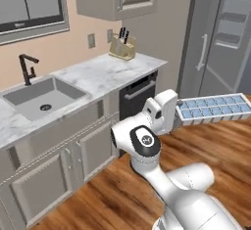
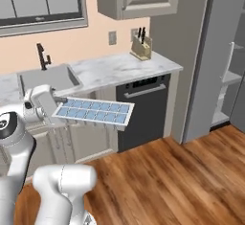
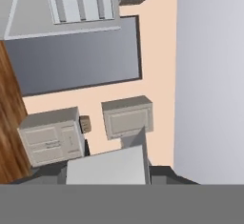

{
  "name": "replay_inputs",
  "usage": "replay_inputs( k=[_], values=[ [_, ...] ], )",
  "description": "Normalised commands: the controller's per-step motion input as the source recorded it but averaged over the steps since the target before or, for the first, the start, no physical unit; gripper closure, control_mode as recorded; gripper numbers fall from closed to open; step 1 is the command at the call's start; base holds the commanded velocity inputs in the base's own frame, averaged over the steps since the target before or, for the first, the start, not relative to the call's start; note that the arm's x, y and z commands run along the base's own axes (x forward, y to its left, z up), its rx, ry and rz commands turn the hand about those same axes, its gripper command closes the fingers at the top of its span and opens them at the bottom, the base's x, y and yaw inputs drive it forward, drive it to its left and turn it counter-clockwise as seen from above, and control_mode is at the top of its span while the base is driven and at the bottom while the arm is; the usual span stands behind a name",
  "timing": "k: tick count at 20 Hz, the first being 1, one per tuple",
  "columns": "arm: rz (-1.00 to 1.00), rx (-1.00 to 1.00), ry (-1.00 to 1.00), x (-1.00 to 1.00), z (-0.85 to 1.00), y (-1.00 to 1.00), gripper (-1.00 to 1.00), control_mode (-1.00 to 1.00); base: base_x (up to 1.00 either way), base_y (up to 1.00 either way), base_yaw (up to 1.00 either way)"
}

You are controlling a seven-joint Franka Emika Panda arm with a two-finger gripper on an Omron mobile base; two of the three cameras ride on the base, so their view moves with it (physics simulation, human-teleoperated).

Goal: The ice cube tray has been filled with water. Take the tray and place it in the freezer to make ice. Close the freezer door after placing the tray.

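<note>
The gripper [image 1: 177, 112] pinches one short end of the ice cube tray [image 1: 214, 108], apparently held level in mid-air so the water [image 2: 94, 110] stays in, with the open freezer [image 1: 230, 33] ahead

Open air over bare wooden floor [image 2: 182, 181] between the held pale blue ice cube tray [image 1: 213, 108] and the tall grey freezer [image 1: 230, 33]; door open, pale shelves exposed. Marble counter [image 1: 105, 72] and black dishwasher [image 2: 143, 111] flank that path.
</note>
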Motion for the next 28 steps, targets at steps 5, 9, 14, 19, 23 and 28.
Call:
replay_inputs(
  k=[5,9,14,19,23,28],
  values=[
    [0.0,0.0,0.0,0.0,0.0,0.0,1.0,1.0,0.86,-0.64,0.0],
    [0.0,0.0,0.0,0.0,0.0,0.0,1.0,1.0,0.83,-0.77,0.0],
    [0.0,0.0,0.0,0.0,0.0,0.0,1.0,1.0,0.78,-0.76,0.0],
    [0.0,0.0,0.0,0.0,0.0,0.0,1.0,1.0,0.8,-0.72,0.0],
    [0.0,0.0,0.0,0.0,0.0,0.0,1.0,1.0,0.81,-0.66,0.07],
    [0.0,0.0,0.0,0.0,0.0,0.0,1.0,1.0,0.84,-0.32,0.2]
  ],
)
